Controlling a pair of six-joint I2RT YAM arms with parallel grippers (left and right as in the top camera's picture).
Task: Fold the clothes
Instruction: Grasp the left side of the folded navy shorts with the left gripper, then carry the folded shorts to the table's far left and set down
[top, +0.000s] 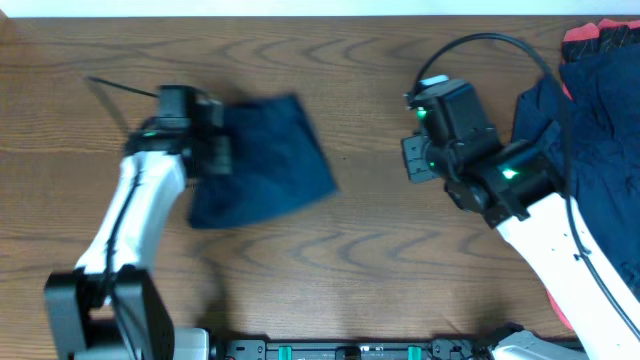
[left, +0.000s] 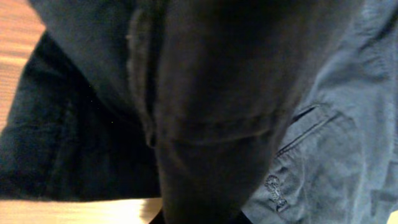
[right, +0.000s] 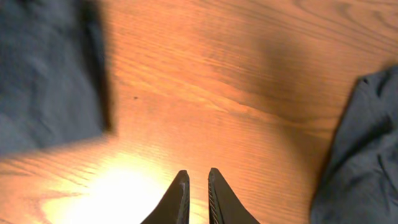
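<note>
A folded dark navy garment (top: 270, 160) lies left of centre on the wooden table. My left gripper (top: 212, 150) is at its left edge. In the left wrist view the navy cloth (left: 336, 124) fills the frame, and a dark fold of it bunches down into the jaws at the bottom, hiding the fingers, so the gripper is shut on it. My right gripper (top: 412, 160) hovers over bare wood between that garment (right: 43, 68) and a heap of more navy clothes (top: 600, 130) at the right. Its fingers (right: 198, 177) stand nearly together with nothing between them.
A red piece of cloth (top: 590, 40) shows at the top of the right-hand heap (right: 360, 162). The right arm's black cable (top: 500, 45) arcs over the table's far side. Bare wood (top: 370, 240) lies between the two arms.
</note>
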